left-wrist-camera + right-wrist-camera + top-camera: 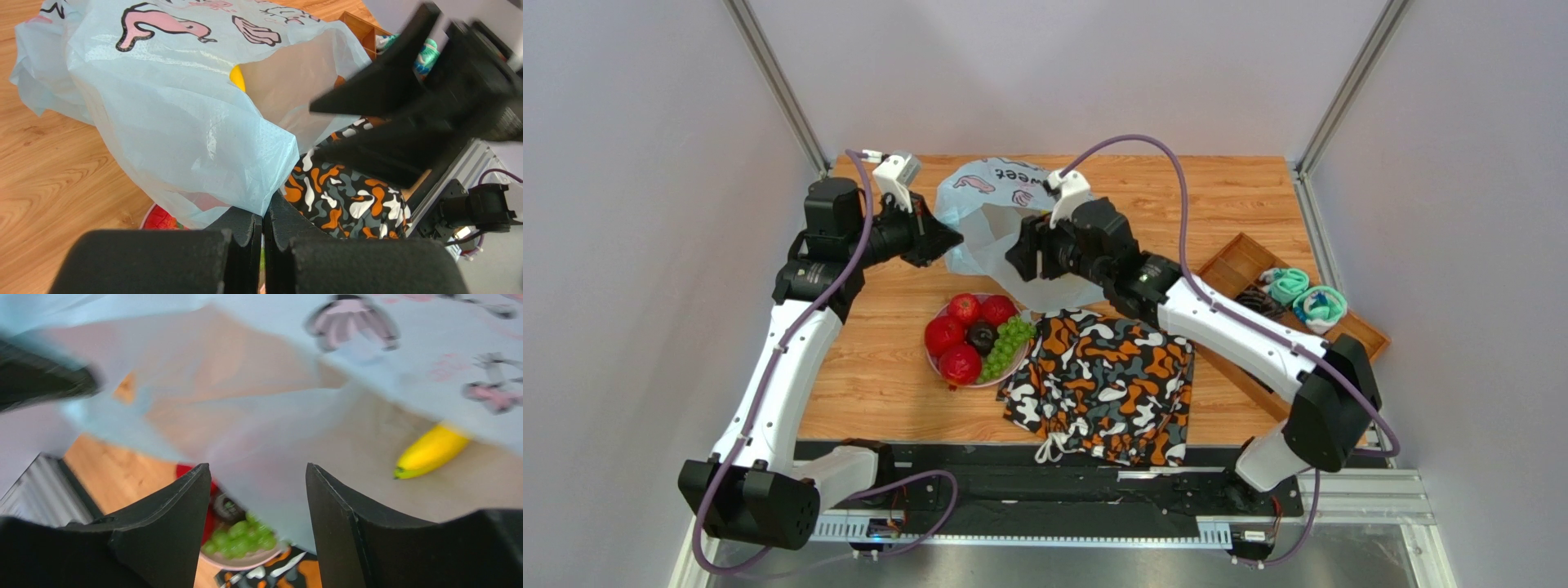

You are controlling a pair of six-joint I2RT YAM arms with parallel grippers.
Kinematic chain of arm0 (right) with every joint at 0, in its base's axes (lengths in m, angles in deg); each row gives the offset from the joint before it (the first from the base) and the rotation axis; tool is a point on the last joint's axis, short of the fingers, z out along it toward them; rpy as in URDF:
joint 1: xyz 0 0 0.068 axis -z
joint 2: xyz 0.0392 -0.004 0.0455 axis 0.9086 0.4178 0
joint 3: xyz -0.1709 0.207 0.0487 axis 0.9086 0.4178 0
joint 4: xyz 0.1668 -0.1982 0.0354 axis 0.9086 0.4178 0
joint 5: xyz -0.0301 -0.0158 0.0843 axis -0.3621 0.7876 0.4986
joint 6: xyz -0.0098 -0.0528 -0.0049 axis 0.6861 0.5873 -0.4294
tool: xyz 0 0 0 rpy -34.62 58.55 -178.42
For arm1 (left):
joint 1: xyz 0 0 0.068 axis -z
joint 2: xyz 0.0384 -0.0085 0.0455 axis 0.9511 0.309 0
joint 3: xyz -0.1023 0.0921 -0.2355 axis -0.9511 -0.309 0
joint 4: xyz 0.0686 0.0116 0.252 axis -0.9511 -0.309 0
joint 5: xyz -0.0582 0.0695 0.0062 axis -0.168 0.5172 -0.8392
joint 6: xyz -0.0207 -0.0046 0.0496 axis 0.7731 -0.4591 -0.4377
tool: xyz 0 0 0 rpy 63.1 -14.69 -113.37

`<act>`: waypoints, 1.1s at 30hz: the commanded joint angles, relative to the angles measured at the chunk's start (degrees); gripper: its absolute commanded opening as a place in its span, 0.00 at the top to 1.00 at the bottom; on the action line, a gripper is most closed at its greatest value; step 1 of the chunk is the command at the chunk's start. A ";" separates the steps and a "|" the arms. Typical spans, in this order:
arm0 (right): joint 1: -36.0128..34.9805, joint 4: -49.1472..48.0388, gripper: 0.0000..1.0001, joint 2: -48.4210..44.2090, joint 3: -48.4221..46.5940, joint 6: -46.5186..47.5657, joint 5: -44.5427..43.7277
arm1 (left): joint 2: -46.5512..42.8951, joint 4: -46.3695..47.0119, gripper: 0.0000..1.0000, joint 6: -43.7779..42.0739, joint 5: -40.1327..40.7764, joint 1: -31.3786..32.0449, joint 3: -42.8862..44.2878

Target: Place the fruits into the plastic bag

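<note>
Pale blue film fills the middle of the overhead view. The light-blue translucent plastic bag [995, 221] lies on the wooden table with its mouth turned toward the arms. The left gripper [950, 241] appears to pinch the bag's left lip, probably to hold the mouth up. The right gripper [1016, 260] hovers at the opening, jaws apart. Just in front sits the pink round plate [938, 364] with four red round fruits [965, 306], a green grape bunch [1008, 341] and a small dark round fruit [982, 337]. They are not bagged yet. An orange-black-white camouflage cloth [1100, 380] lies beside the plate.

In the left wrist view, the left gripper [263, 229] has its fingers pressed together where the bag [184, 122] edge comes down to them. A sliver of yellow banana [238, 78] shows inside the mouth. The right gripper [325, 130] comes in from the right.

In the right wrist view, the right gripper [258, 496] is spread and holds nothing. The banana [430, 452] lies inside the bag, its long axis running lower left to upper right, its dark tip at the lower left. A second banana is not visible. The grapes [242, 536] show below.
</note>
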 commanded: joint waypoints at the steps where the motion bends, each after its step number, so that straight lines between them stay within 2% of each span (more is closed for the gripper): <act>1: -7.38 -4.08 0.40 -4.50 4.35 3.29 1.11 | 0.07 0.01 1.00 -1.01 1.59 -0.28 0.04; 5: -12.83 -2.24 0.44 -4.07 6.55 -0.46 -1.27 | 0.16 -0.08 1.00 -0.83 1.77 -0.28 0.04; 12: -15.03 2.24 0.53 1.63 8.49 -8.11 -0.30 | -0.02 -0.17 1.00 -0.83 2.12 -0.28 0.04; 16: -13.63 7.52 0.59 6.29 6.21 -11.72 -0.04 | -0.02 -0.26 1.00 -0.83 2.12 -0.28 0.04; 20: -10.83 8.14 0.59 7.27 7.87 -14.45 1.72 | -0.11 -0.52 1.00 -1.09 2.74 -0.28 0.04; 33: -4.23 1.20 0.59 8.94 12.80 -16.74 6.29 | -0.02 -0.61 1.00 -1.10 2.91 -0.28 0.04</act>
